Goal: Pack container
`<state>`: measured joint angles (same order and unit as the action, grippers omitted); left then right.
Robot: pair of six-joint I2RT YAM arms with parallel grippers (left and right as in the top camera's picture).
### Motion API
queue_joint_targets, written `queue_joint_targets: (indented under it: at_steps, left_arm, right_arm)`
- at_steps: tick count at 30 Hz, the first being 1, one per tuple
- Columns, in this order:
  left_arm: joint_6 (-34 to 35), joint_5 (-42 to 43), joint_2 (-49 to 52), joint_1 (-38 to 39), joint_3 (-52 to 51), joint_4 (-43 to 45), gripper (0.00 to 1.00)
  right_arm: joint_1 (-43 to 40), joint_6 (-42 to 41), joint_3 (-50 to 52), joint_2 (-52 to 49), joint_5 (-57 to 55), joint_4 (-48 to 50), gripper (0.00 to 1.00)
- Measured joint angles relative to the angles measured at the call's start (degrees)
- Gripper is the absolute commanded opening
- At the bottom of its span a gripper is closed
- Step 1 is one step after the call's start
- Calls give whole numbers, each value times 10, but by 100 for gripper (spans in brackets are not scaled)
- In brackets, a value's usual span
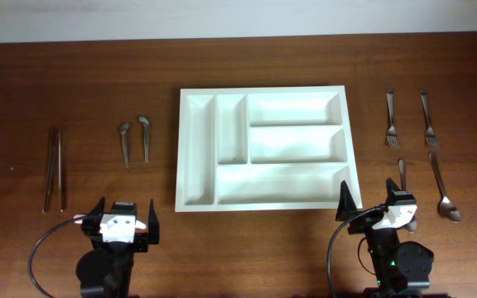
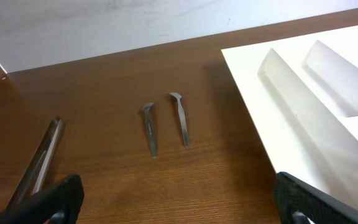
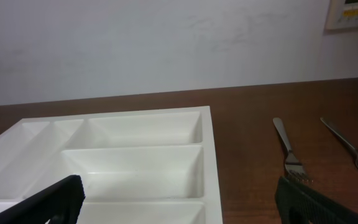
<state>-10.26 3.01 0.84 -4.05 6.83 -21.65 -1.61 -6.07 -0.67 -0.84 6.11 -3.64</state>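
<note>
The container [image 1: 263,89], a white tray with five empty compartments, lies in the middle of the table. My left gripper [image 1: 124,210] stands open near the front edge, left of the tray, with nothing between its fingers [image 2: 55,199]. My right gripper [image 1: 378,209] is open by the tray's front right corner and holds nothing. In the left wrist view the tray's left rim [image 2: 253,99] lies ahead to the right. The right wrist view looks over the tray's right rim [image 3: 215,162].
Two long chopsticks [image 1: 54,170] lie at the far left, and two small spoons [image 1: 125,142] [image 1: 145,136] lie closer to the tray. Right of the tray are two forks [image 1: 392,118] [image 1: 428,120] and two spoons [image 1: 445,186] [image 1: 402,172], one partly hidden under my right arm.
</note>
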Motion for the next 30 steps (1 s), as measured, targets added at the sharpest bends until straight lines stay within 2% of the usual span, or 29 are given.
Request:
queue_joint_targets:
  at_steps: [10, 18, 24, 30]
  left_arm:
    - [0, 0, 0, 0, 0, 0, 99]
    - [0, 0, 0, 0, 0, 0, 99]
    - [0, 0, 0, 0, 0, 0, 99]
    - [0, 0, -1, 0, 0, 0, 99]
  right_arm:
    - [0, -15, -8, -1, 2, -12, 99]
    - [-50, 33, -116, -54, -15, -107, 99]
    - [-131, 72, -233, -191, -19, -150, 99]
    - [-243, 142, -413, -429, 57, -191, 99]
